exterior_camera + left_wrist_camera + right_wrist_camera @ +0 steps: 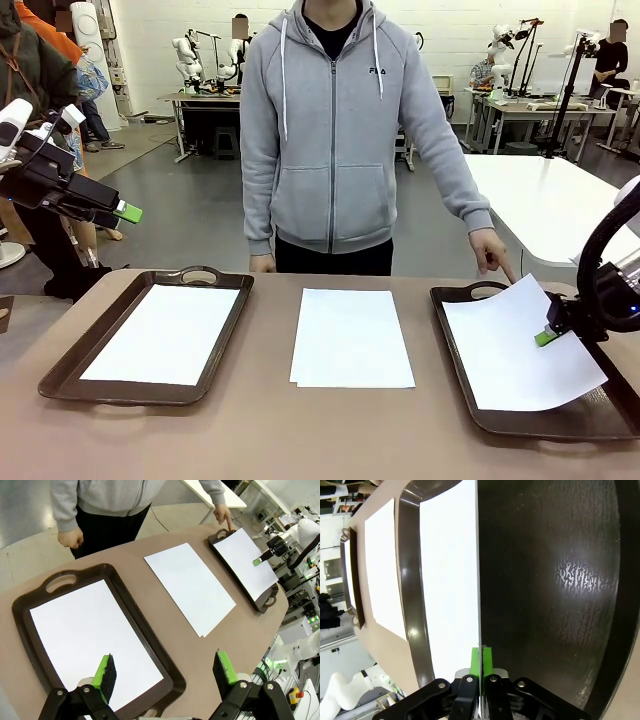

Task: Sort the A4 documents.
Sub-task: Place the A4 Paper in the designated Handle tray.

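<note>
- Where everything rests, the bench [250, 430] is a flat, matte brown top.
- Left tray [60, 375] and right tray [445, 330] are dark brown and glossy, with raised rims and cut-out handles. They are well apart, with their long axes running near to far.
- Stack [350, 337] is thin white paper lying flat on the bare bench between the trays, its long axis also near to far. Its edges are slightly fanned at the near-left corner.
- Left sheet [165, 333] lies flat inside the left tray and squared to it.
- Held sheet [510, 350] sits over the right tray, skewed, and leaves a strip of dark floor bare on the right. It spreads from the right claw toward the bench's middle. Its far corner lifts near the handle, so it is not yet settled. I judge the right arm far the nearer, and a small turn would square the paper to the tray.
- Right claw [546, 337] is clamped shut on that sheet's right edge, the paper between its green pads.
- Left claw [164, 662] hangs spread wide and empty above the left tray's near end.
- Hand [490, 250] of the person points a finger down at the right tray's far handle.
</note>
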Controlling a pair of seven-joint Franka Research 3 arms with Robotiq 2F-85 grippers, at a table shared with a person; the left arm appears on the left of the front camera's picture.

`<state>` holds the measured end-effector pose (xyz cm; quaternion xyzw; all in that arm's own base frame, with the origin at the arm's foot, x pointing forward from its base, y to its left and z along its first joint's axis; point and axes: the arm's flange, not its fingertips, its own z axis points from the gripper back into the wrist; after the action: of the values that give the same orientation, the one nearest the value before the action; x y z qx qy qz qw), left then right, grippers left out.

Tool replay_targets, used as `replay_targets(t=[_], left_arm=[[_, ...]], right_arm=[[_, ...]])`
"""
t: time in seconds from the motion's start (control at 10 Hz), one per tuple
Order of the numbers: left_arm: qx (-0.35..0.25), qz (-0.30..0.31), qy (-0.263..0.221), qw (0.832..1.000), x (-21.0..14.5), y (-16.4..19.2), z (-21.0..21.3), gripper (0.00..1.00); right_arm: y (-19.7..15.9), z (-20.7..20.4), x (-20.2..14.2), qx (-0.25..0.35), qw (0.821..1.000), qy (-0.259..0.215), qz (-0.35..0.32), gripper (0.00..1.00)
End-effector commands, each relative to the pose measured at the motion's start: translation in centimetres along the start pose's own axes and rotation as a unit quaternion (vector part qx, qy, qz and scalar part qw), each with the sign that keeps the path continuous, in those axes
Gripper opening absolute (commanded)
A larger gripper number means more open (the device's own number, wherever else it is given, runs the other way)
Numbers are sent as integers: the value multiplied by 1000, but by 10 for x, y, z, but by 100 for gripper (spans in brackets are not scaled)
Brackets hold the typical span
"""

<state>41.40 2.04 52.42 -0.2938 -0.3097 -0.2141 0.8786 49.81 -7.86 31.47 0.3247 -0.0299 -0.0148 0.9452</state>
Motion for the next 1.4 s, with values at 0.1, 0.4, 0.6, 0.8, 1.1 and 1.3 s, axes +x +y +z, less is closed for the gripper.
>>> replay_targets(t=[0.1,0.4,0.6,0.8,1.1,1.3], left_arm=[[0,3,-4,1000,0,0,-1,100],[0,3,-4,1000,0,0,-1,100],[0,3,-4,1000,0,0,-1,100],[0,3,-4,1000,0,0,-1,100],[0,3,-4,1000,0,0,-1,100],[0,3,-4,1000,0,0,-1,100]], right_arm=[[6,-4,4,-9,1000,-9,-12,1],[10,1,6,-24,1000,-2,-8,39],[11,5,5,-32,999,-4,-13,58],[10,15,2,-54,998,-7,-16,78],[7,32,-9,-76,997,-12,-18,81],[8,41,-15,-80,996,-21,-19,100]])
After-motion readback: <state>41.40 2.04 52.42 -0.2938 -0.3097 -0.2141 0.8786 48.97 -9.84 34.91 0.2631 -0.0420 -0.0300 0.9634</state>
